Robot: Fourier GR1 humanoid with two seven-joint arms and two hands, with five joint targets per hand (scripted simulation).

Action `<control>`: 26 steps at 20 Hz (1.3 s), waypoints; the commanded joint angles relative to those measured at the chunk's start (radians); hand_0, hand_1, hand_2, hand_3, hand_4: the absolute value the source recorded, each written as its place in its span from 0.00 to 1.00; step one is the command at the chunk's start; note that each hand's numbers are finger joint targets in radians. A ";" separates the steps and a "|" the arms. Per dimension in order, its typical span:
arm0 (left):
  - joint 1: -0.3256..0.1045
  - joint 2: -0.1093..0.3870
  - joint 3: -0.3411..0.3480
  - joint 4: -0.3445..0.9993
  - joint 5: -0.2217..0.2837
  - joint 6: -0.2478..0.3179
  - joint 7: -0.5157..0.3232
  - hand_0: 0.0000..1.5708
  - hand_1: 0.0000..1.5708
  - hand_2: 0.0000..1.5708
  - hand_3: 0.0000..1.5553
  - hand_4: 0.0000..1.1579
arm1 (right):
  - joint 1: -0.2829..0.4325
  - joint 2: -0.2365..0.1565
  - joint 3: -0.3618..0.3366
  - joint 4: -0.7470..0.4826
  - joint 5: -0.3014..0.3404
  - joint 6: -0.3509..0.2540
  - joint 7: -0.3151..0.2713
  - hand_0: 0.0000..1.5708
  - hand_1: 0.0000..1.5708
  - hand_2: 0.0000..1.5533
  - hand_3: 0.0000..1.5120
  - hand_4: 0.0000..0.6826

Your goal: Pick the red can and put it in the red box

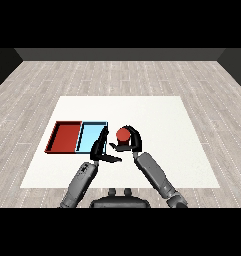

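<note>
Right of the blue tray (pixel 92 136): right hand (pixel 132 142) curled round can (pixel 123 134), left hand (pixel 99 150) open alongside; grasp step, next likely lift and carry left to red tray (pixel 65 137).

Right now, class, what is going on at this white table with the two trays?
The robot's right hand is curled round a red can, to the right of the light blue tray. The red tray, where the can belongs, lies just beyond the blue one on the left, and nothing is in it yet. The left hand rests open at the blue tray's near right corner, holding nothing. Both trays sit side by side on the white table.
</note>
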 commanded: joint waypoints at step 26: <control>0.000 0.028 -0.109 0.087 0.129 0.000 -0.072 0.00 0.00 0.00 0.00 0.00 | -0.029 0.004 0.099 -0.068 -0.060 -0.045 0.028 0.96 0.96 0.93 0.91 0.91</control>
